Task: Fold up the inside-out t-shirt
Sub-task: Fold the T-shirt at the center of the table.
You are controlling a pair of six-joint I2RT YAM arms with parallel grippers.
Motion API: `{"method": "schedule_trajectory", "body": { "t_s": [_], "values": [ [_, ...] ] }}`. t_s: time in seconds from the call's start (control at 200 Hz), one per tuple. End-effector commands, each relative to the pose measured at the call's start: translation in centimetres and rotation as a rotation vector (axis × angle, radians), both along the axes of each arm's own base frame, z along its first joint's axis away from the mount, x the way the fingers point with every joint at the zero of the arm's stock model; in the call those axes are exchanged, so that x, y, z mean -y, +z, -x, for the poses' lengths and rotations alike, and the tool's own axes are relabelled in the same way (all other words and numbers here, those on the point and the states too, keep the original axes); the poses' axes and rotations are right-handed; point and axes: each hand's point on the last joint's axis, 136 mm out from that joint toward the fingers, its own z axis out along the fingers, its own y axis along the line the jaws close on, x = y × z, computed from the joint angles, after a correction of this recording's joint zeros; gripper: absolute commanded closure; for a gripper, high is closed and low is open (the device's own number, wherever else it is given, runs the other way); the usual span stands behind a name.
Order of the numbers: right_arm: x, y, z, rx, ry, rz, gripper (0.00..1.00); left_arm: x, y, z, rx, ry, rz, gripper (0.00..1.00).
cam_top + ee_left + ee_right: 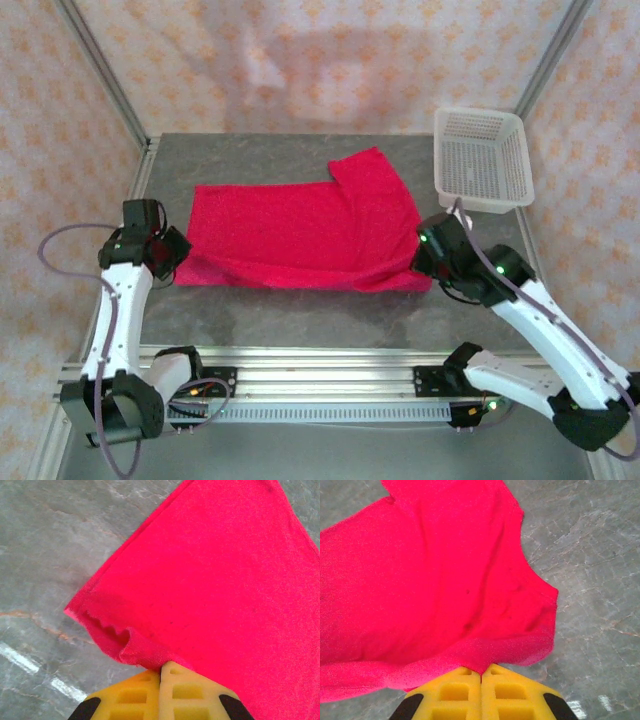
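The inside-out t-shirt [300, 232] is a bright crimson cloth spread across the middle of the grey table, with one sleeve [372, 172] pointing to the far right. My left gripper [172, 252] pinches its near left corner; in the left wrist view the yellow jaws [161, 669] are shut on the rumpled hem of the t-shirt [210, 580]. My right gripper [428, 262] holds the near right corner; in the right wrist view the jaws [481, 672] are closed on a fold of the t-shirt [430, 580].
A white plastic mesh basket [481, 156] stands at the far right corner of the table. Grey marbled tabletop [300, 310] lies bare between the shirt and the metal rail [320, 372] at the near edge. Patterned walls close in the sides.
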Motion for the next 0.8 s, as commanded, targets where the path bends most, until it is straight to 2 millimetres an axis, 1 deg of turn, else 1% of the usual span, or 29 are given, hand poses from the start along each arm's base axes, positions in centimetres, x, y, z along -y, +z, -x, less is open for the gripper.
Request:
{"method": "schedule_trajectory", "body": {
  "t_s": [0.0, 0.08, 0.2, 0.215, 0.295, 0.32, 0.47, 0.535, 0.64, 0.711, 0.796],
  "values": [
    [-0.6, 0.7, -3.3, 0.068, 0.004, -0.032, 1.00, -0.6, 2.2, -2.8, 0.073, 0.010, -0.059, 1.00],
    [-0.3, 1.0, -5.8, 0.092, -0.018, -0.039, 1.00, -1.0, 1.4, -3.5, 0.047, 0.014, -0.092, 1.00],
    [0.3, 1.3, -9.7, 0.102, -0.042, -0.038, 1.00, -2.2, -0.6, -4.6, -0.027, 0.034, -0.142, 1.00],
    [0.3, 0.8, -10.3, 0.085, -0.041, -0.029, 1.00, -2.4, -0.9, -4.7, -0.039, 0.037, -0.150, 1.00],
    [0.4, 0.3, -12.9, 0.070, -0.046, -0.005, 1.00, -3.3, -2.3, -5.7, -0.106, 0.046, -0.181, 1.00],
    [0.3, -0.1, -13.6, 0.054, -0.044, 0.002, 1.00, -3.5, -2.7, -6.0, -0.124, 0.046, -0.183, 1.00],
    [-0.2, -1.9, -17.5, -0.001, -0.033, 0.013, 1.00, -4.0, -4.7, -8.3, -0.188, 0.040, -0.179, 1.00],
    [-0.7, -3.1, -18.9, -0.031, -0.023, 0.010, 1.00, -4.0, -5.7, -8.8, -0.221, 0.035, -0.175, 1.00],
    [-1.3, -5.0, -20.6, -0.086, -0.010, 0.009, 1.00, -3.9, -7.4, -8.8, -0.265, 0.025, -0.163, 1.00],
    [-1.6, -5.7, -21.1, -0.114, -0.003, 0.013, 1.00, -3.8, -8.0, -8.5, -0.281, 0.021, -0.160, 1.00],
    [-2.0, -6.0, -20.9, -0.129, 0.010, -0.005, 1.00, -3.7, -7.8, -7.9, -0.267, 0.023, -0.159, 1.00]
  ]
}}
